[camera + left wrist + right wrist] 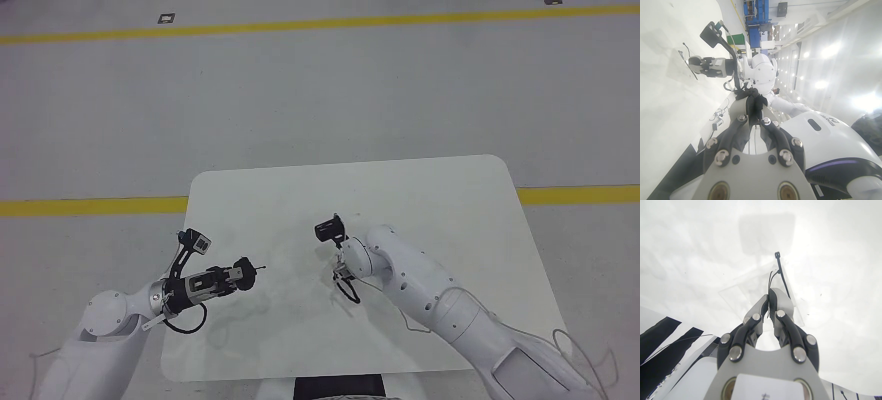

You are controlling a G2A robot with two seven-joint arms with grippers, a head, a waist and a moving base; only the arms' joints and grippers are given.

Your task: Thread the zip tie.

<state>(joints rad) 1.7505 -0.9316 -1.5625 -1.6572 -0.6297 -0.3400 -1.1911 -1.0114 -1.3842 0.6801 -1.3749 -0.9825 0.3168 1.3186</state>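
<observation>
The right gripper (769, 303) is pinching the thin tail of the black zip tie (781, 272), which is lying on a clear sheet (738, 294) in the middle of the right wrist view. The left gripper (250, 269) is squeezing shut at the lower left of the top view, well apart. The bendy tail might be missing the tiny hole, because nothing is holding the head still.

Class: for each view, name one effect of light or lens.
Top view: even light, no glare on the table. Left wrist view: ceiling lamps flare, and the lens bends straight edges. Right wrist view: bright table washes pale around the zip tie.
</observation>
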